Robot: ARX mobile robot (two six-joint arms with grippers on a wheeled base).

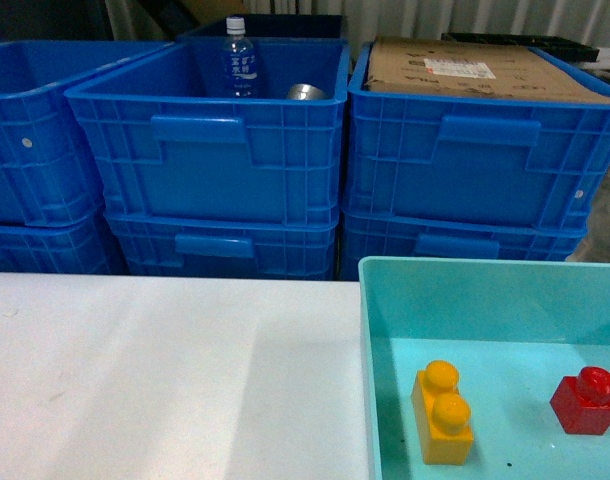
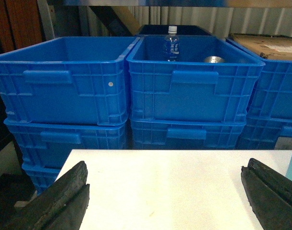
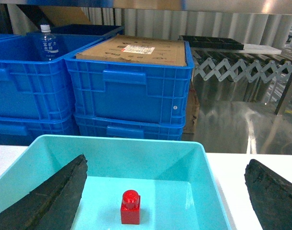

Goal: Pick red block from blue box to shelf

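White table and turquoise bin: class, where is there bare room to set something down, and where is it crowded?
The white table is bare from the stacked blue crates to the blue box. Inside the box, floor is free between the orange brick and the red block. The crates are packed side by side.

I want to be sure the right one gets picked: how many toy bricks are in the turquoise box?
2. The red block sits at the right of the blue box; the orange brick lies to its left. The box runs past the frame, so others may be hidden.
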